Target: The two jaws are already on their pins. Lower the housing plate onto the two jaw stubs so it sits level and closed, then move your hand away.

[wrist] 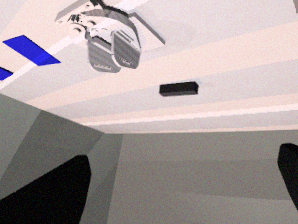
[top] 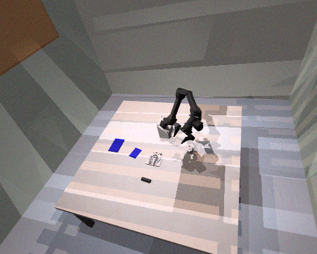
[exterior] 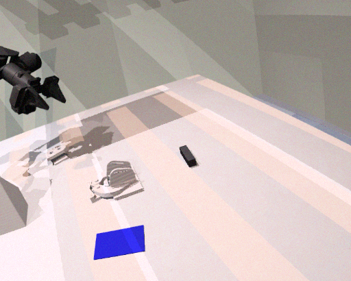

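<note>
A pale base with two grey jaws (top: pixel 154 158) (exterior: pixel 121 177) (wrist: pixel 114 52) stands on the table; the two ribbed jaw pads lie side by side in the wrist view. A small pale part with holes, which looks like the housing plate (top: pixel 191 148) (exterior: pixel 57 151), lies apart from the base on the table, in the arm's shadow. It is not seen in the wrist view. My gripper (top: pixel 178 139) (exterior: pixel 56 105) (wrist: pixel 184 160) is open, with nothing between the fingers. It hangs above the table, clear of both the base and the plate.
A black block (top: pixel 146 179) (exterior: pixel 188 156) (wrist: pixel 179 89) lies on the table beyond the base. Two blue rectangles, a larger one (top: pixel 116 145) and a smaller one (top: pixel 135 153), lie flat to one side of the base. The arm's grey wedge-shaped mount (top: pixel 165 132) (exterior: pixel 5 205) stands behind.
</note>
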Robot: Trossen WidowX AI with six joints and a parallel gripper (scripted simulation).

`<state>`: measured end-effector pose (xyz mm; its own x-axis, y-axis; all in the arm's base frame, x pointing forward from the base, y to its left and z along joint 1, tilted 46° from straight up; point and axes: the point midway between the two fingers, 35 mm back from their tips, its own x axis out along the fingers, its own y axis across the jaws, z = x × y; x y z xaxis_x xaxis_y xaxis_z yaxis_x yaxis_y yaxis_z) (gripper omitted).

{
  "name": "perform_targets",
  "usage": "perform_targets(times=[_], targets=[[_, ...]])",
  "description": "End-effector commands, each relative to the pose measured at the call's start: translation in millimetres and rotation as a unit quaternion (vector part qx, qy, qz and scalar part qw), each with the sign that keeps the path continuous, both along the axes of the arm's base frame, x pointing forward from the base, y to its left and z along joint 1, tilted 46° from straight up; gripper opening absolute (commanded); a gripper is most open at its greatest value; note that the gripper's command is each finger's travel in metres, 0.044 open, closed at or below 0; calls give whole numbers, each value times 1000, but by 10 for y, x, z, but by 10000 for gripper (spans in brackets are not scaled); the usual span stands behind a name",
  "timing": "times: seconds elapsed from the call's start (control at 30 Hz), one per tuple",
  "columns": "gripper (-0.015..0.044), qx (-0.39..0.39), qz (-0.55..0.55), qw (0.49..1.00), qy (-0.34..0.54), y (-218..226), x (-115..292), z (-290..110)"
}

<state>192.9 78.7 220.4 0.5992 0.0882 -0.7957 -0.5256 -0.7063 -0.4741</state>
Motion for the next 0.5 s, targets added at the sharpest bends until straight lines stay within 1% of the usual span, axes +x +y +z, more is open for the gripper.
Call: perform_targets(times=[0.0, 0.03, 0.47], targets=[[426, 0, 0, 1000, 0, 0, 0, 0], [440, 1, 0, 1000, 1, 3, -1, -3], [440, 102, -6, 991, 89, 240, -96, -177]])
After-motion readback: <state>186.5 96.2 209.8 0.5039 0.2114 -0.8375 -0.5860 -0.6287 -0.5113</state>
